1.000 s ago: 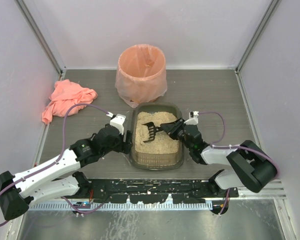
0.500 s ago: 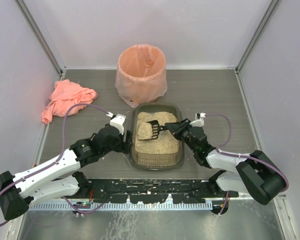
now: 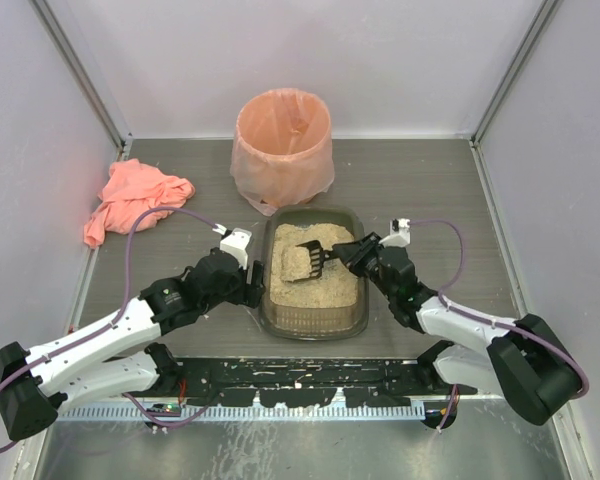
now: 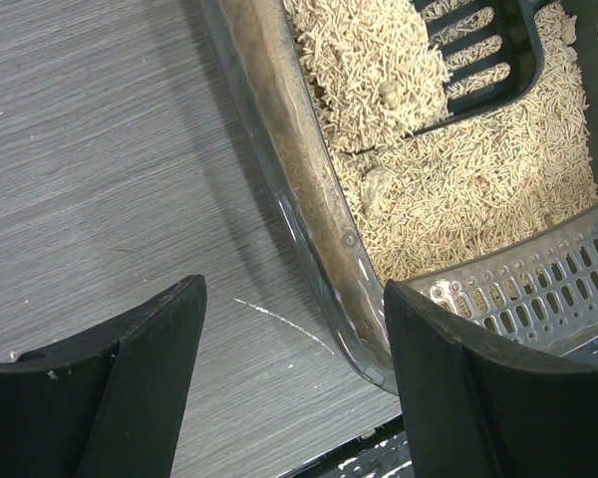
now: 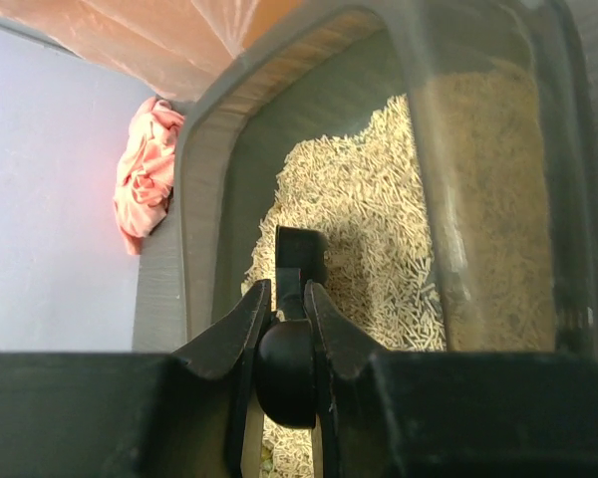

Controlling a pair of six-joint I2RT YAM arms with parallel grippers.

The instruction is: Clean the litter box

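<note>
Right pincer (image 3: pixel 355 258), pinching the scoop (image 3: pixel 305 262) handle, has swept it farther across the litter box (image 3: pixel 315 325) mid-worktop (image 3: pixel 410 190); litter (image 4: pixel 379 80) now loads it. Left pincer (image 4: pixel 291 299) spread astride the box rim. Lifting is likely next.

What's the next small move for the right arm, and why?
Probably lift the scoop slightly and let loose pellets sift through its slots. The right gripper is shut on its handle, its blade sits in the litter box heaped with pellets, and the lined bin stands just behind. The left gripper is open astride the left rim.
</note>
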